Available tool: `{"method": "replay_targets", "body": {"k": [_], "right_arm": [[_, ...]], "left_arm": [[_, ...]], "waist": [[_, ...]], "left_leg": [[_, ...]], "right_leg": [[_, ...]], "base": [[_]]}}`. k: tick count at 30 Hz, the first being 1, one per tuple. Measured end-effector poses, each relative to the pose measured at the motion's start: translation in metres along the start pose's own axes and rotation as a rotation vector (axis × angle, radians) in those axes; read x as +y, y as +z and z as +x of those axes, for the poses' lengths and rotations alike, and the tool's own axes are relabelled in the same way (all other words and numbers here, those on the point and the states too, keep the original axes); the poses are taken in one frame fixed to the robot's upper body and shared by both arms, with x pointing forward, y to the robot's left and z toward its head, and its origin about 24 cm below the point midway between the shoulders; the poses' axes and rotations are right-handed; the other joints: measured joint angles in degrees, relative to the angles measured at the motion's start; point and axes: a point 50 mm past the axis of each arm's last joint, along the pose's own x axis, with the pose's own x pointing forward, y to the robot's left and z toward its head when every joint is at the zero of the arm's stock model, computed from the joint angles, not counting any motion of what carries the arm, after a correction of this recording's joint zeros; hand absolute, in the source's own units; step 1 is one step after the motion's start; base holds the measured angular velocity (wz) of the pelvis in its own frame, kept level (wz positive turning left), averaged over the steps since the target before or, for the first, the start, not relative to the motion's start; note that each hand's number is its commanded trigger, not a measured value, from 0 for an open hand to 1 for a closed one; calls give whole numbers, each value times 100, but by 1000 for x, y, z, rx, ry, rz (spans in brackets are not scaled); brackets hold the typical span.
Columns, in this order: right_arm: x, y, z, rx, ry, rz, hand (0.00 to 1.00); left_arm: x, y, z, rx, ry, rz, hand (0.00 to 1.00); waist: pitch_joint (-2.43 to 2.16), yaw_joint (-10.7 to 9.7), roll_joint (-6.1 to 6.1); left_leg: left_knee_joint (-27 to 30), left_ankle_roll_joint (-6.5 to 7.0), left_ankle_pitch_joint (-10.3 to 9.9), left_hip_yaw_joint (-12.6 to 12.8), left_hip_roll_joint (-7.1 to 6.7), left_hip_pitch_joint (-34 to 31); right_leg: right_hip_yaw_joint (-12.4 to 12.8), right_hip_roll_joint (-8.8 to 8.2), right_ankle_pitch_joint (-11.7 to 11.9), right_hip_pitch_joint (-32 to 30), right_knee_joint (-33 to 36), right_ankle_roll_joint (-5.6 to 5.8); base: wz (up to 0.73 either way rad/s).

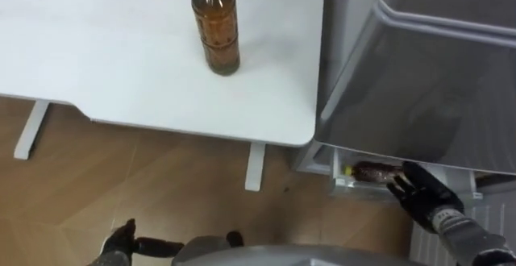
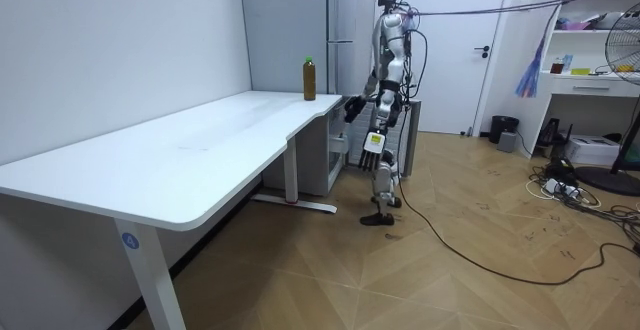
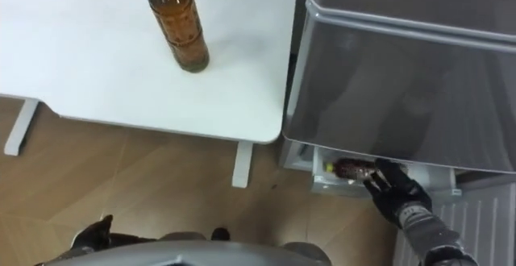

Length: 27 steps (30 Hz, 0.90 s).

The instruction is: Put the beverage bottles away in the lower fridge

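Dark bottle (image 1: 372,171) flat in fridge drawer (image 1: 342,186), long axis L-R, cap to L, R hand (image 1: 421,192) spread at its base.

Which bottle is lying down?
The dark bottle in the fridge's lower compartment, beside the right hand, lies on its side. The green-capped bottle stands upright on the table.

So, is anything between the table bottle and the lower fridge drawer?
Nothing visible on the table near the bottle. The drawer stands open, low beside the table's corner, though the right hand and a second bottle sit at its mouth.
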Motion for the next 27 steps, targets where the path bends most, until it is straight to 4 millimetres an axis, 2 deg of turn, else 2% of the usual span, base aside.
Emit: {"method": "replay_targets", "body": {"k": [1,3,7,13,17,19,21,27], "right_arm": [[-2,-1,-1,2,0,0,0],[-11,-7,-5,17,-22,0,0],[-17,-19,-7,74,-30,-70,0],[-32,-50,-14,224,-92,-220,0],[-37,-68,-18,306,-113,-309,0],[-41,-79,-21,385,-125,-426,0],[-43,-85,-23,439,-137,-527,0],[-39,-86,-20,471,-128,-663,0]], "left_arm": [[0,-1,0,2,0,1,0],[0,-2,0,4,-4,0,0],[-3,-5,-1,11,-12,-3,0],[-4,-13,-2,34,-6,10,0],[-7,-20,-3,68,0,19,0],[-11,-23,-4,75,-6,5,0],[-11,-22,-3,75,-9,3,0],[-11,-20,-3,86,-4,13,0]], "waist": [[-7,-10,7],[7,-17,7],[25,-14,-10],[50,15,-50],[47,9,-77],[45,14,-98],[46,25,-95],[61,37,-101]], "left_leg": [[10,2,-7,0,1,15],[30,6,-15,3,-2,98],[34,8,-17,12,-5,161],[-11,6,-35,1,-18,284],[-8,1,-73,0,-19,304],[-2,2,-101,8,-17,306],[45,6,-149,15,-12,304],[250,-9,-332,27,61,293]], "right_leg": [[10,0,0,16,-1,0],[3,-4,-9,100,-21,10],[2,-9,-16,166,-22,14],[26,-5,-17,303,-94,18],[108,6,-22,317,-96,26],[141,6,-22,308,-96,26],[176,10,-22,311,-91,27],[283,74,-17,316,4,30]], "base": [[-9],[0],[0],[0],[-7],[-7],[-9],[-12]]}}
